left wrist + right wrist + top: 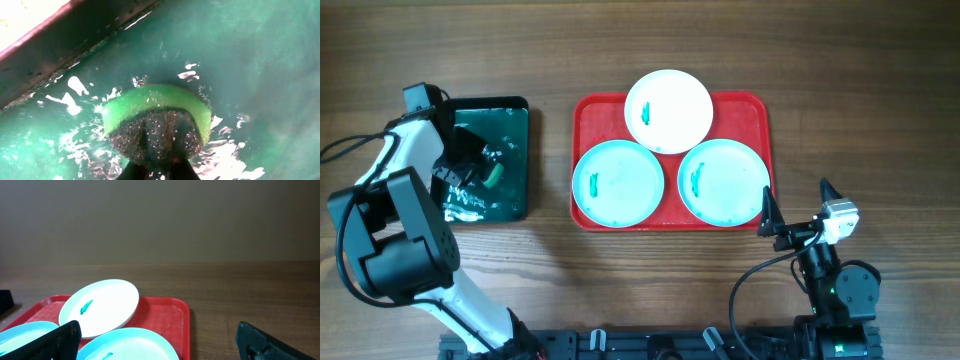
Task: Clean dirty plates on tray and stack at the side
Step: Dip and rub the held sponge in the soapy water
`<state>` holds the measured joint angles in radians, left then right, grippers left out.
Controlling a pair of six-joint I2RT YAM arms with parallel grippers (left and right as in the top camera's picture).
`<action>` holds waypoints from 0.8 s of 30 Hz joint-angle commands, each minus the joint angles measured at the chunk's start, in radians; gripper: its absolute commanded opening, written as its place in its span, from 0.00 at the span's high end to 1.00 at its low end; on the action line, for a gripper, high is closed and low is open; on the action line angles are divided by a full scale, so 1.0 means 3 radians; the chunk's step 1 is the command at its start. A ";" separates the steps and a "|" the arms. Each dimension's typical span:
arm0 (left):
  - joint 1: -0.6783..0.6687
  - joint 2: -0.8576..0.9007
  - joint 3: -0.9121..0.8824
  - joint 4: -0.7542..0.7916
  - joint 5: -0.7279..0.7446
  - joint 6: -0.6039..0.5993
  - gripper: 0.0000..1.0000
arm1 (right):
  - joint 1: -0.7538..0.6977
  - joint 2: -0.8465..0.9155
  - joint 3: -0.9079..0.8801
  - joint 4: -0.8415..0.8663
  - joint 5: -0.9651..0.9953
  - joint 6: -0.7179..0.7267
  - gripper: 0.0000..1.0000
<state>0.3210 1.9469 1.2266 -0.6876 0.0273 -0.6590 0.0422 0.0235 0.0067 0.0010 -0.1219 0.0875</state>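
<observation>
Item: sponge (pixel 155 107), green with a dark scouring face, lying wet in the small dark green tray (pixel 515 104) at the left of the table (pixel 880 80).
Left gripper (pixel 480 170): down in the green tray, fingers pressed onto the sponge's scouring side as far as the left wrist view shows; suds and water lie around it.
Right gripper (pixel 796 203): fingers spread wide, holding nothing, just beside the near right corner of the red tray (pixel 760 100).
Plates: all three sit on the red tray, none stacked at the side. The white plate (pixel 668 110) is far and central, its rim over the tray's far edge. The left turquoise plate (pixel 618 183) and the right turquoise plate (pixel 723 181) sit near.
Soil: one small green smear on each plate.
Tray axis: long side runs left to right.
Key relation: the plates lie to the right of the sponge, across a strip of bare table. The left turquoise plate is the closest to it.
Nearer arm: left for scrubbing; right for steadying the right turquoise plate.
Stage, judged: sponge loaded, no plate cleaned yet.
</observation>
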 commanded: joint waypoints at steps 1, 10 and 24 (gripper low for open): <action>0.0009 -0.0024 -0.0023 -0.0052 0.0261 -0.0003 0.96 | -0.0017 0.0004 -0.0005 0.0017 0.0057 -0.0029 0.00; 0.0009 -0.0871 0.0084 0.0020 0.1068 -0.0015 0.96 | -0.0017 0.0004 -0.0005 0.0017 0.0058 -0.0029 0.00; -0.0332 -0.0704 -0.0423 0.0360 -0.0098 0.0177 0.96 | -0.0018 0.0004 -0.0005 0.0017 0.0057 -0.0029 0.00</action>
<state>0.2260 1.6985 1.1160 -0.5762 0.0952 -0.6281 0.0422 0.0235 0.0067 0.0010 -0.1219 0.0875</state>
